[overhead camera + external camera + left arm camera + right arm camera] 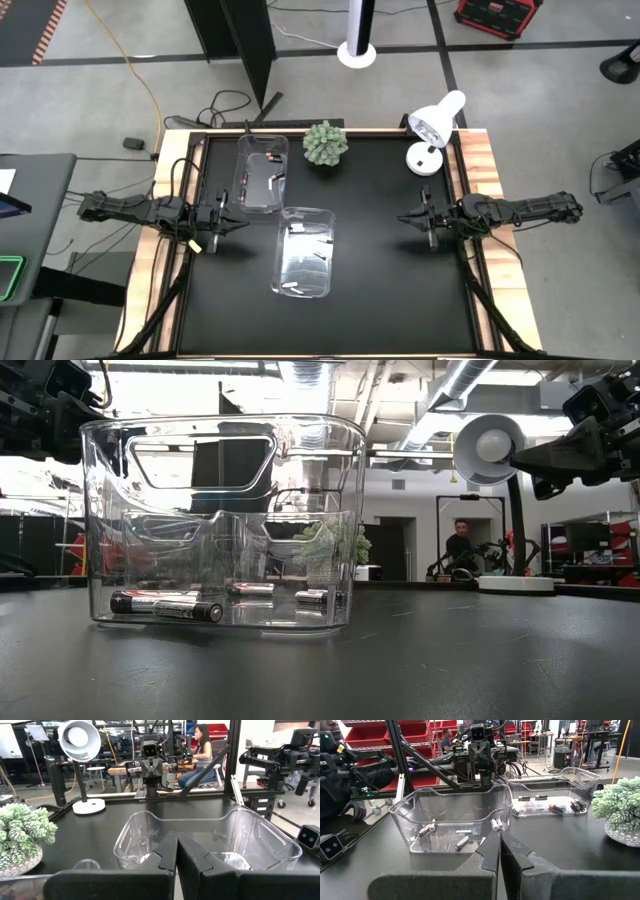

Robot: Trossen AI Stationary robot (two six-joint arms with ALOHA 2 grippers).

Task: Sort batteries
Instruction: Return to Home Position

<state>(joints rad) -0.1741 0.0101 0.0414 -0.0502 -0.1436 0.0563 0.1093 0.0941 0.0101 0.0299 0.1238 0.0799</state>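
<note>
Two clear bins stand on the black table: one near the middle (305,250) and one toward the far left (262,175). Small batteries lie on their floors. In the right wrist view, pale silver ones (461,842) rest in the closer bin and dark ones with copper ends (555,808) in the farther bin. The low view shows dark batteries (165,604) and silver ones (250,589) through a bin wall. My left gripper (236,216) hovers shut at the table's left side, beside the bins. My right gripper (404,218) hovers shut at the right side, holding nothing.
A potted green plant (325,143) sits at the far edge, and a white desk lamp (432,128) at the far right corner. Bare black tabletop lies between the middle bin and my right gripper. A person sits in the room beyond the table (200,750).
</note>
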